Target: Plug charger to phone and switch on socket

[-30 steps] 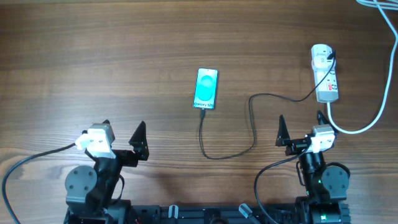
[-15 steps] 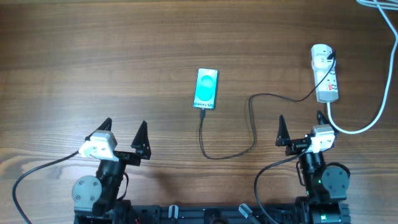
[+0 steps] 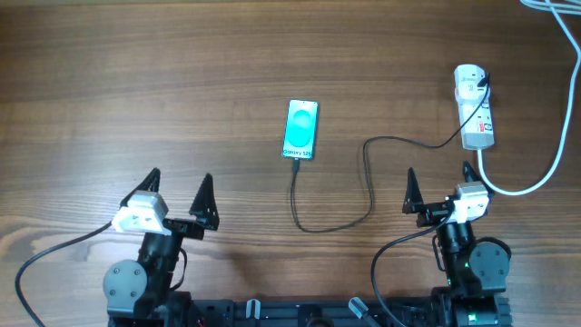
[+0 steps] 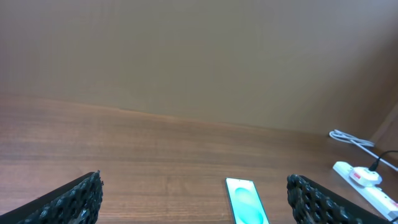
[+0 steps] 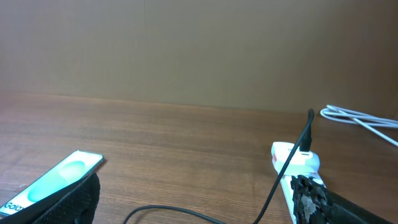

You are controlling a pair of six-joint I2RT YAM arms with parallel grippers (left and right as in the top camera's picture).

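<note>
Right gripper, near right, jaws spread wide and empty; left gripper, near left, likewise. From the right gripper the socket lies just farther and slightly right, long axis near-to-far, the charger plugged into its far end. The phone rests between the grippers, farther off, the charger's tip touching its near end; seating cannot be told. For switching on, the right gripper is judged nearer.

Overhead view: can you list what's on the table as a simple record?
phone: flat on the table, cyan screen up
charger: black cable looping from the phone's near end to the socket; whether it is inserted in the phone is unclear
socket: white strip, right side, charger plugged in
left gripper: open, empty
right gripper: open, empty
</note>
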